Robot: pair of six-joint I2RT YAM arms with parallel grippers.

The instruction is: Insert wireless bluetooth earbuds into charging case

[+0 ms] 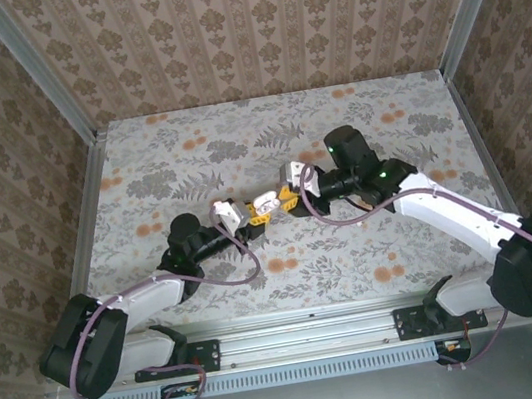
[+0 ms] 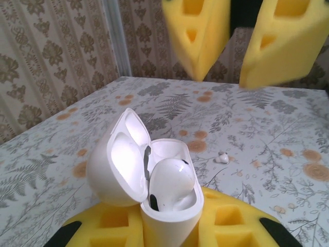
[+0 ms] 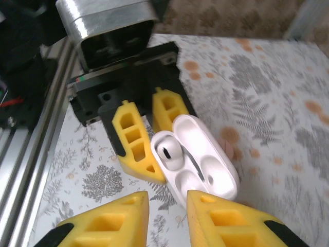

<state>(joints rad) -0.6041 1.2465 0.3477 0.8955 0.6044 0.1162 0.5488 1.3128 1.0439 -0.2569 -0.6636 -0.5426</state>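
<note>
The left fingers [image 3: 134,141] are clamped on the lower body of the charging case [image 2: 169,218]. They hold it upright, mouth towards the right fingers [image 2: 198,36] and lid [image 2: 115,164] swung back. A seated earbud [image 2: 172,180] fills one socket. The loose earbud [image 2: 222,158] lies on the table [image 2: 267,118] beyond, too small to read its long axis. The right fingers stand partly apart, empty. That bud is probably light, hard and slick, so it is best pinched across its sides.

Floral tabletop [image 1: 235,133] between damask-papered walls [image 1: 248,20]
</note>
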